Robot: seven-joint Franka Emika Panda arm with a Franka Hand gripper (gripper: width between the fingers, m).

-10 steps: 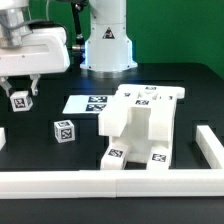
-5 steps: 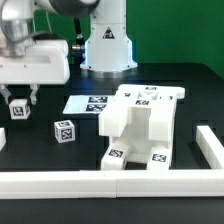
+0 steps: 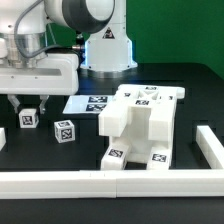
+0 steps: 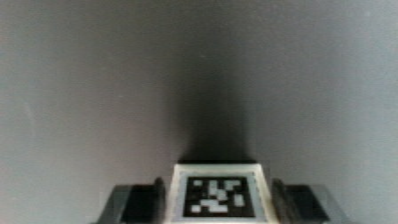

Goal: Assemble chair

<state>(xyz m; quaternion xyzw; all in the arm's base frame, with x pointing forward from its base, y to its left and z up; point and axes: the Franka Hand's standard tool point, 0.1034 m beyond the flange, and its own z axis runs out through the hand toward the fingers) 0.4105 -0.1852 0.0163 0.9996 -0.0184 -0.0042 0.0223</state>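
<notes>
Frame left, the gripper point(image 3: 28, 111) clamps a small tagged block point(image 3: 28, 120) (likely a leg) low at the table; next, release it there.

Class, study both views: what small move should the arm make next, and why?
Probably release the small tagged block at the exterior view's left, now that it is down at the table. The fingers are closed on that block, as the wrist view shows, while the chair stands apart, with a second loose block between.
</notes>
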